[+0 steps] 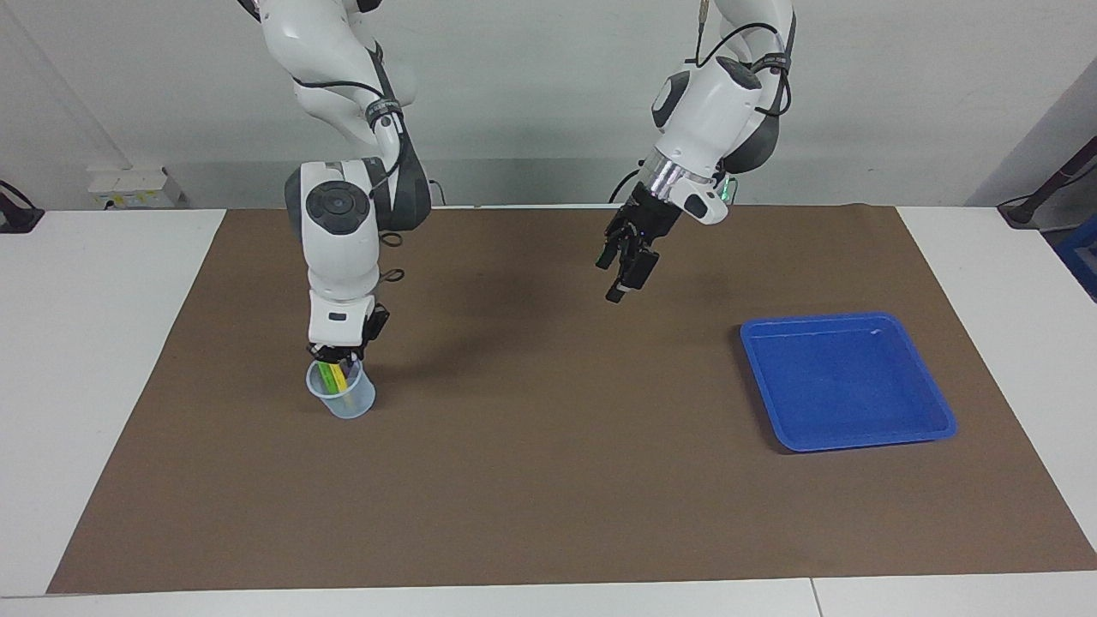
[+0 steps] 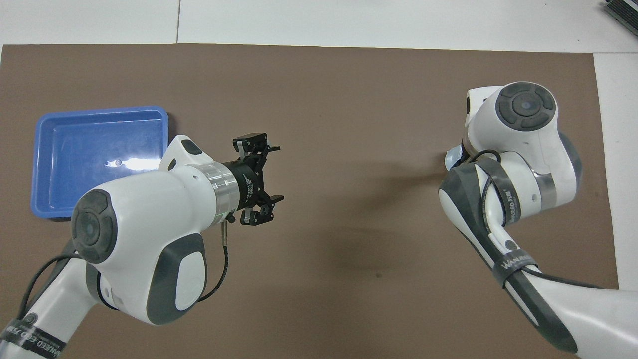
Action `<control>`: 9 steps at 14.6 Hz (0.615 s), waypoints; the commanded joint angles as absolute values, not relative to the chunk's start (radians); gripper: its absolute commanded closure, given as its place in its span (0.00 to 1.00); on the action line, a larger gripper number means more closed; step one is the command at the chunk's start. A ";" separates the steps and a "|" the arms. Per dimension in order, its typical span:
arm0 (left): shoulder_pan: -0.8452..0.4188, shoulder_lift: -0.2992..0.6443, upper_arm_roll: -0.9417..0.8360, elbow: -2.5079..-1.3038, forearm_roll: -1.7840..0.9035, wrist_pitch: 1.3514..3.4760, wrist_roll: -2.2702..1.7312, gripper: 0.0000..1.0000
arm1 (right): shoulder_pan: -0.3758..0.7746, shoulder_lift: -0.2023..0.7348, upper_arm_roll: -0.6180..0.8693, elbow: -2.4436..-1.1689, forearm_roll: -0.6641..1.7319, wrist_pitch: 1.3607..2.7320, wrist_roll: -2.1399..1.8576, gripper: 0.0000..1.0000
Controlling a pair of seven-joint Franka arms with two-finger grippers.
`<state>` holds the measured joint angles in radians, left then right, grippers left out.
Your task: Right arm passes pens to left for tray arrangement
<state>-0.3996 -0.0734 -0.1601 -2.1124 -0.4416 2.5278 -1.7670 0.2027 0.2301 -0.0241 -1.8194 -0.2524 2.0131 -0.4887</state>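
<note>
A small translucent cup [image 1: 343, 396] stands on the brown mat toward the right arm's end, with a yellow pen [image 1: 341, 378] and a green pen [image 1: 328, 374] upright in it. My right gripper [image 1: 339, 352] points straight down into the cup's mouth, shut on the pens' tops; which pen it grips is hidden. In the overhead view the right arm covers it, and only a sliver of the cup [image 2: 451, 158] shows. My left gripper [image 1: 626, 272] [image 2: 274, 173] hangs open and empty over the mat, between cup and tray. The blue tray [image 1: 857, 386] [image 2: 89, 144] lies empty toward the left arm's end.
The brown mat [image 1: 531, 480] covers most of the white table. A dark object [image 2: 623, 12] sits off the mat at the table's corner farthest from the robots, on the right arm's end.
</note>
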 commanded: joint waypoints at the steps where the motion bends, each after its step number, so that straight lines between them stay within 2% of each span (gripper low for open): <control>1: -0.416 -0.068 -0.153 -2.118 -0.465 2.576 -1.819 0.00 | 0.186 0.161 -0.020 -1.810 -0.223 1.957 -0.499 0.90; 7: -0.416 -0.066 -0.155 -2.115 -0.465 2.577 -1.848 0.00 | 0.167 0.029 -0.034 -1.790 -0.151 1.869 -0.477 0.90; 9: -0.416 -0.066 -0.155 -2.115 -0.465 2.577 -1.848 0.00 | 0.152 0.028 -0.034 -1.715 -0.103 1.798 -0.477 0.90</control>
